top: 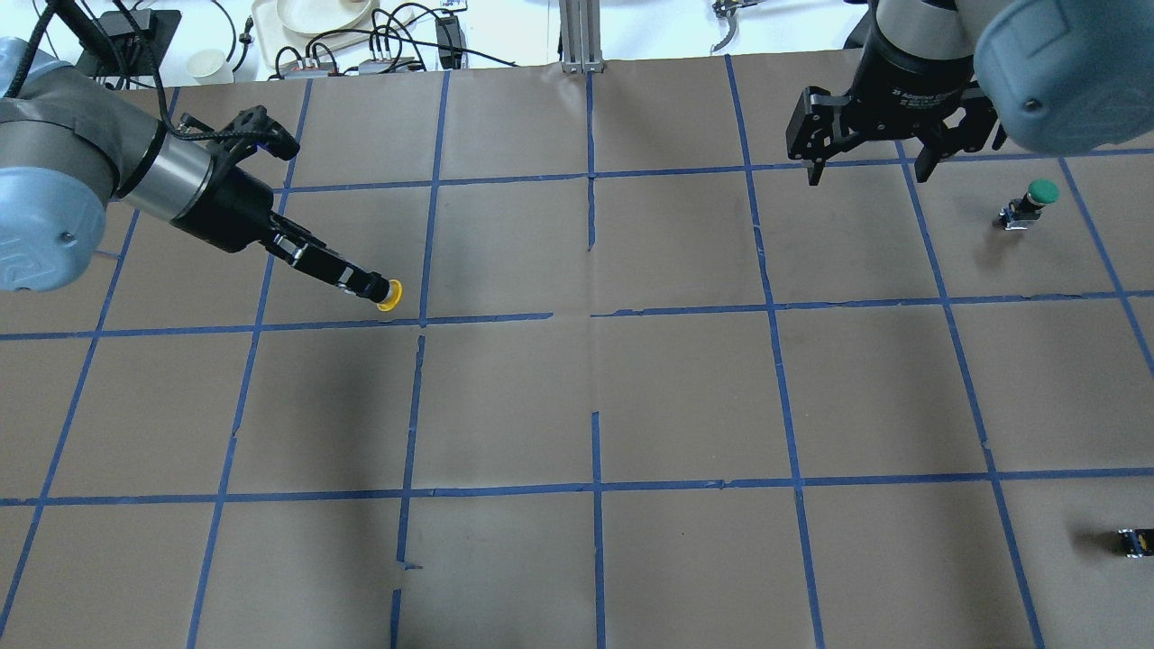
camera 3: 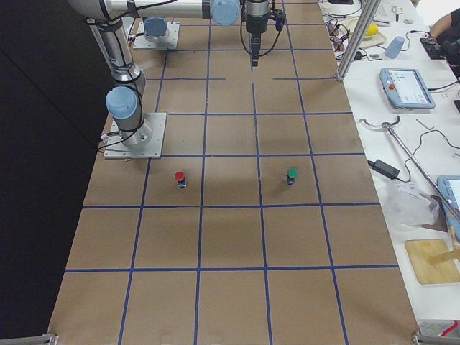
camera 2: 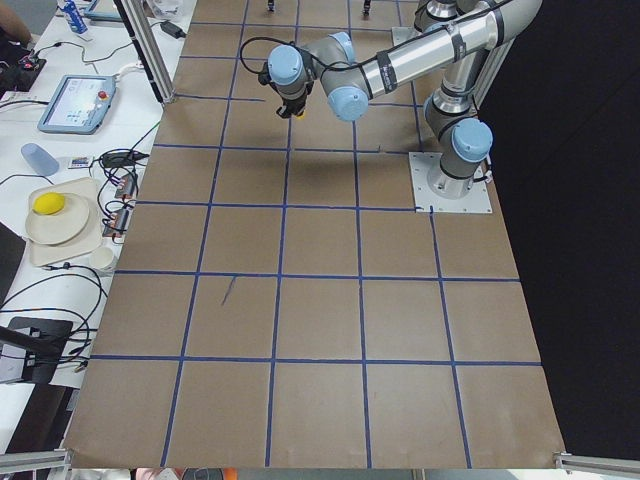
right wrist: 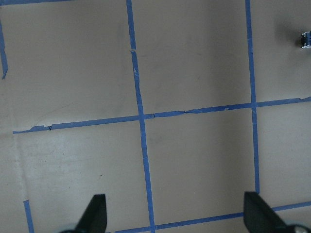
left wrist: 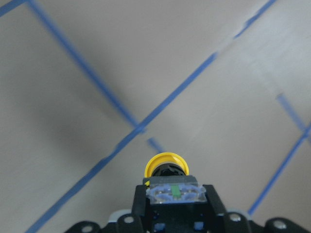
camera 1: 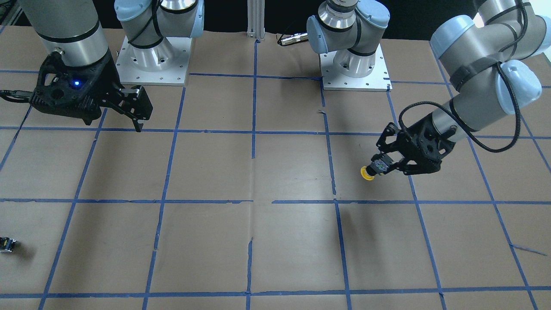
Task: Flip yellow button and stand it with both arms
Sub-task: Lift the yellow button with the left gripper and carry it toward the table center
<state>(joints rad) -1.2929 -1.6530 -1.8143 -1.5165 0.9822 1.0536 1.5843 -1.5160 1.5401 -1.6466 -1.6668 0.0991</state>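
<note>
My left gripper [top: 363, 283] is shut on the yellow button [top: 389, 295], gripping its black-and-grey body. The yellow cap points outward and down, away from the fingers. The button hangs above the table, near a blue tape line. It shows in the front view [camera 1: 368, 172] and in the left wrist view [left wrist: 166, 168], with its clear-topped body between the fingers. My right gripper [top: 867, 171] is open and empty, held high over the far right part of the table, well apart from the button. It also shows in the front view [camera 1: 137, 111].
A green-capped button [top: 1033, 198] stands upright at the far right. A red-capped button [camera 3: 180, 177] stands near the right arm's base. Brown paper with a blue tape grid [top: 595, 487] covers the table.
</note>
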